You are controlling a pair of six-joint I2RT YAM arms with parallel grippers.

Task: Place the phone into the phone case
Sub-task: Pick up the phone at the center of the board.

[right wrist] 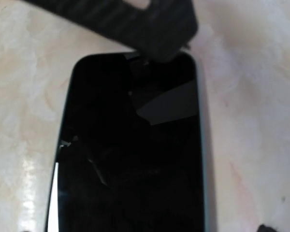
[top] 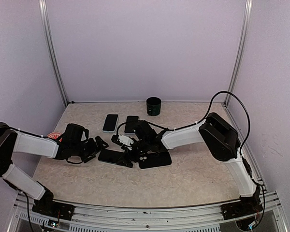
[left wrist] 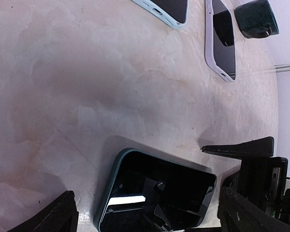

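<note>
Finger [right wrist: 135, 24] of the spread right gripper [top: 127, 151] covers the phone's [right wrist: 135, 145] top edge; left gripper [left wrist: 152, 215] equally spread

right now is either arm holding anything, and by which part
Nothing is held. The left gripper and the right gripper both stand open at the dark phone, which lies flat on the table.
</note>
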